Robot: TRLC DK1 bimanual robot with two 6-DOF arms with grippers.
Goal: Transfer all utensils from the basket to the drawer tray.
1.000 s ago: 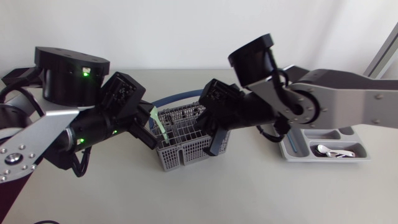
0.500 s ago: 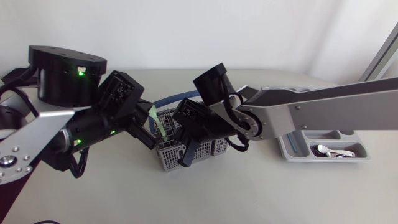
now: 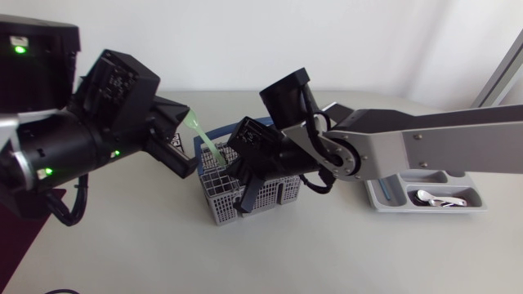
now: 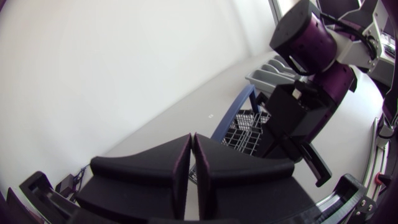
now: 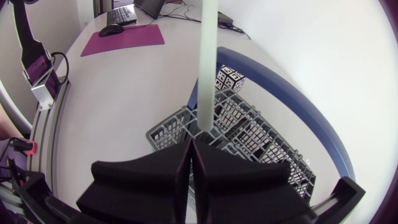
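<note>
Green utensil (image 5: 205,68) juts ahead, pinched in the left tool.

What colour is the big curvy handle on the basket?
Blue. The basket's handle shows best in the right wrist view.

Looks steeply down from high above the table (image 3: 327,253), wide enough for the basket (image 3: 214,208) and the tray (image 3: 391,198) at its three o'clock. Rides the left arm's last link, close behind the left gripper (image 4: 191,135), facing over basket towards tray. Sits likewise behind the right gripper (image 5: 191,142), nearer the basket, utensil (image 5: 206,74) at twelve o'clock; shares the basket with both others.
</note>
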